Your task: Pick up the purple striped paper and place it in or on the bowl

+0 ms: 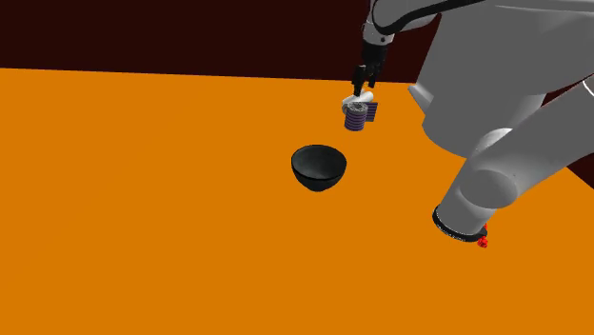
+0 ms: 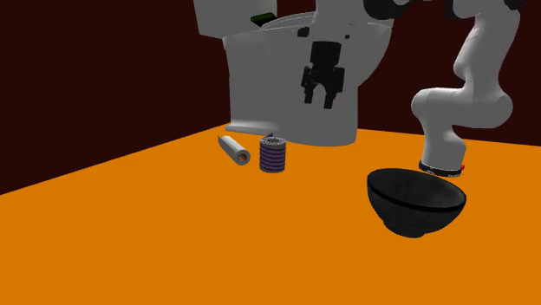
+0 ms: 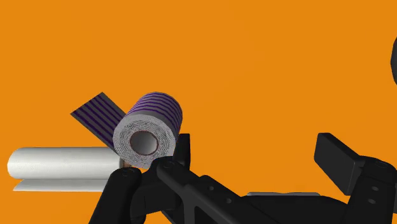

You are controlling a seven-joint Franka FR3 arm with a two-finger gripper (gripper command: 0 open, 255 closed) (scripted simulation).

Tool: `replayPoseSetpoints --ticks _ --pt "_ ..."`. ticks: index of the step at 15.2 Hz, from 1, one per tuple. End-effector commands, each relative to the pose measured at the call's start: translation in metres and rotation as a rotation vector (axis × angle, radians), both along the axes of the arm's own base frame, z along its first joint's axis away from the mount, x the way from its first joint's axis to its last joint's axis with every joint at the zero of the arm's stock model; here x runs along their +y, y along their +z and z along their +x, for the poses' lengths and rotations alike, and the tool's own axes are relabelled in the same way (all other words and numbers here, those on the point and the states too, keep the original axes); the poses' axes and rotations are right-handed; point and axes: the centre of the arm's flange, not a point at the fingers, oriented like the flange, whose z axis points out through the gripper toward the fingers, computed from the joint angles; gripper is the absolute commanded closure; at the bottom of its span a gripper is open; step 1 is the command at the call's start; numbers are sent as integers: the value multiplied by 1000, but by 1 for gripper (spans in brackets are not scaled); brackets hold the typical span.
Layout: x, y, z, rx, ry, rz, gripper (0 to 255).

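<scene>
Gripper (image 3: 254, 153) nearest, black fingers spread wide apart, nothing between them, so released and empty. Just past one finger (image 3: 182, 147) is the purple striped paper (image 3: 149, 130), a roll standing on end with its hollow core facing up at the hand and a loose striped flap (image 3: 97, 114) trailing off on the table. It sits off to that finger's side, not centred in the gap. Right beside it lies a plain white roll (image 3: 60, 164) on its side, close enough to get in the way of a grasp. All on the orange table (image 3: 254, 51). In the second exterior view the gripper (image 2: 321, 97) hangs well above the purple roll (image 2: 273, 156), no contact, and the white roll (image 2: 234, 150) lies just next to it. In the shoulder view the gripper (image 1: 362, 88) is over the roll (image 1: 356, 117), and the black bowl (image 1: 319, 169) stands apart from it on the table, toward the camera; nothing visible inside. The same bowl (image 2: 416, 212) sits well apart from the roll in the second exterior view. Behind is a dark maroon wall. Progress, as I judge it: approach only, nothing picked or placed. Left to do: centre the fingers over the roll, come down, close, lift, carry to the bowl, let go.
</scene>
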Motion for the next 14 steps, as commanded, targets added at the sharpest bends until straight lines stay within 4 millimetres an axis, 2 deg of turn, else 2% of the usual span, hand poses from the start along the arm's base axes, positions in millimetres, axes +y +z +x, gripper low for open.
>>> replayPoseSetpoints --ticks 1,11,14 --pt "-22 -15 8 10 0 0 0" --pt "-122 -96 44 62 -4 6 0" --pt "-127 -111 46 65 -5 6 0"
